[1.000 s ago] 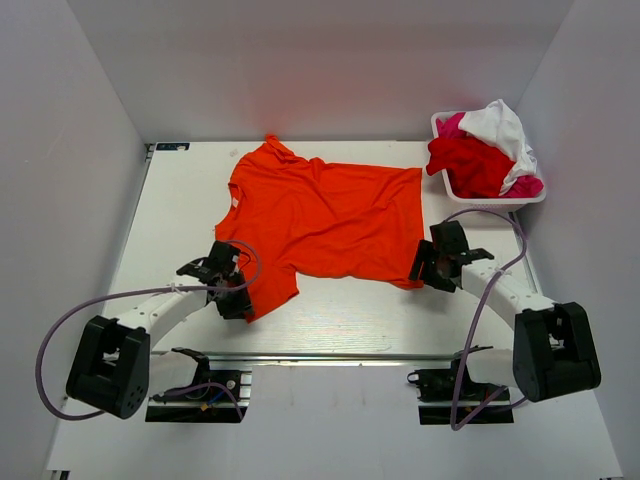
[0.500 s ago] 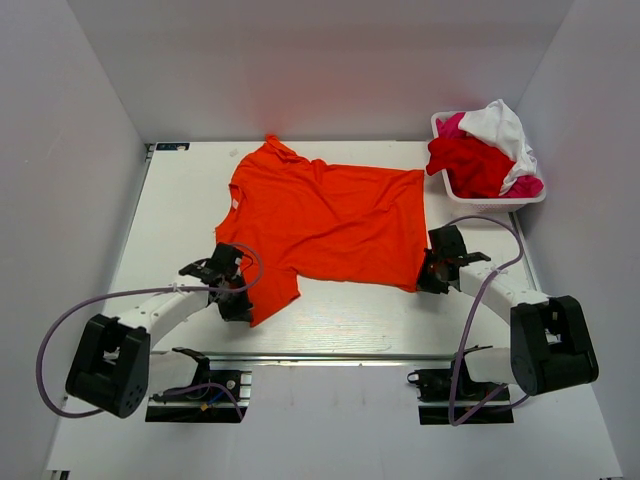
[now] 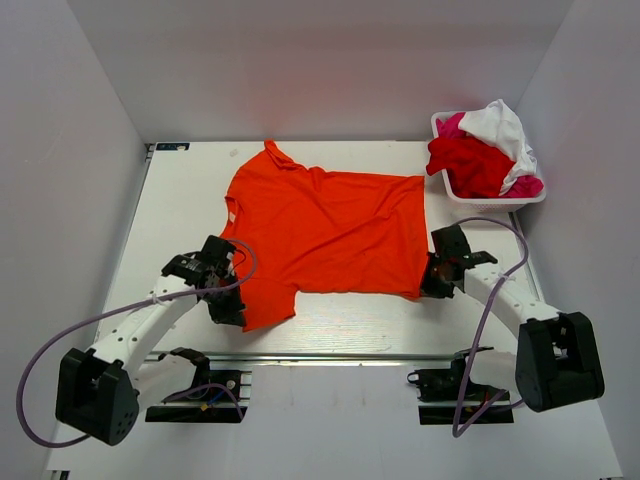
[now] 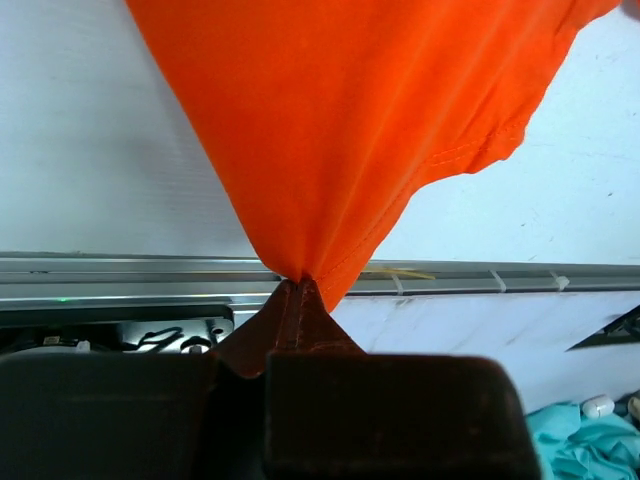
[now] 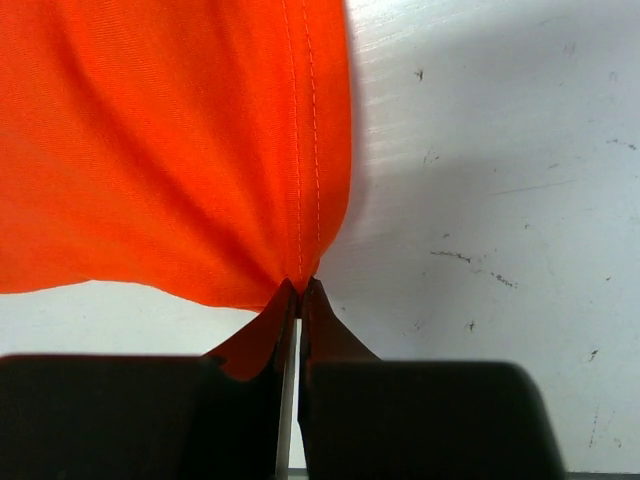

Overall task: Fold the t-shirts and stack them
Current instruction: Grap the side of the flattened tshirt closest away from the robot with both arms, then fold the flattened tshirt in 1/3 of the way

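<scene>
One orange t-shirt (image 3: 325,230) spread on the counter (image 3: 180,200), held at two points
The left hand (image 3: 228,305) clamps tight on its near sleeve, the right hand (image 3: 437,280) on the near hem corner; three more tees (image 3: 468,165) fill one basket (image 3: 492,203)

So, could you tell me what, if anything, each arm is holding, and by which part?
The orange t-shirt, by both: the left fingers pinch the near sleeve, the right fingers pinch the near hem corner.
</scene>
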You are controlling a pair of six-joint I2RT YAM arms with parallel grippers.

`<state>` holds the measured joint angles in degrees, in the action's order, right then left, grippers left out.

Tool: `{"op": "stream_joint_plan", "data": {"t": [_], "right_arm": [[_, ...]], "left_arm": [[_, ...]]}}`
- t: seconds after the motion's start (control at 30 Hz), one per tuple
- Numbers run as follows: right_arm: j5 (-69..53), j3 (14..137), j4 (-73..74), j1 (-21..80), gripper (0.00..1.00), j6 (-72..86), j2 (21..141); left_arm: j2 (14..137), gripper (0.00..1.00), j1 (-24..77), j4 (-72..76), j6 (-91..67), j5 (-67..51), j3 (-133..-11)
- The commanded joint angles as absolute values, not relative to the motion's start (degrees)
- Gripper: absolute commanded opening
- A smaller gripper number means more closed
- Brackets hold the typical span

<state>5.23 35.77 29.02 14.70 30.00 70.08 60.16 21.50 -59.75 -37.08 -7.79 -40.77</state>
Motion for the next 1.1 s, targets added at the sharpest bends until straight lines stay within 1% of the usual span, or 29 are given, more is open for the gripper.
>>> {"op": "stream_joint_plan", "data": {"t": [0.0, 0.17, 0.3, 0.47, 0.67, 0.73, 0.77, 0.83, 0.87, 0.97, 1.07], "right_arm": [[2.73, 34.81, 29.98, 14.59, 0.00, 29.71, 69.17], [2.81, 36.65, 27.95, 14.68, 0.00, 28.75, 71.28], [3.07, 41.91, 27.69, 14.68, 0.00, 27.08, 73.73], [3.95, 47.02, 27.86, 14.50, 0.00, 26.19, 75.67], [4.57, 52.55, 27.77, 14.59, 0.00, 25.40, 78.31], [5.36, 54.40, 27.95, 14.59, 0.00, 24.97, 80.06], [6.23, 56.23, 28.04, 14.50, 0.00, 24.96, 80.42], [6.76, 57.30, 28.74, 14.50, 0.00, 24.70, 82.17], [6.85, 58.78, 28.65, 14.33, 0.00, 24.70, 82.61], [7.56, 60.72, 29.00, 14.33, 0.00, 23.91, 84.98], [9.14, 62.75, 29.35, 14.33, 0.00, 23.38, 86.48]], "left_arm": [[61.08, 0.00, 21.71, -58.12, -35.77, -10.98, -40.52], [62.31, 0.00, 21.71, -50.90, -33.32, -11.78, -45.60], [65.20, 0.00, 21.71, -44.84, -29.63, -12.30, -51.66], [68.72, 0.00, 21.71, -39.82, -27.69, -13.54, -55.80], [75.75, 0.00, 20.84, -37.53, -27.07, -10.11, -63.45], [77.16, 0.00, 20.83, -37.53, -27.07, -6.87, -66.51], [78.91, 0.00, 20.83, -39.10, -27.07, -3.29, -67.93], [80.24, 0.00, 20.83, -39.11, -27.07, -1.68, -71.08], [80.77, 0.00, 20.83, -39.63, -27.07, 1.03, -71.80], [81.39, 0.00, 20.30, -37.98, -27.07, 3.16, -73.12], [80.86, 0.00, 20.30, -31.05, -23.83, 2.38, -71.81]]}}
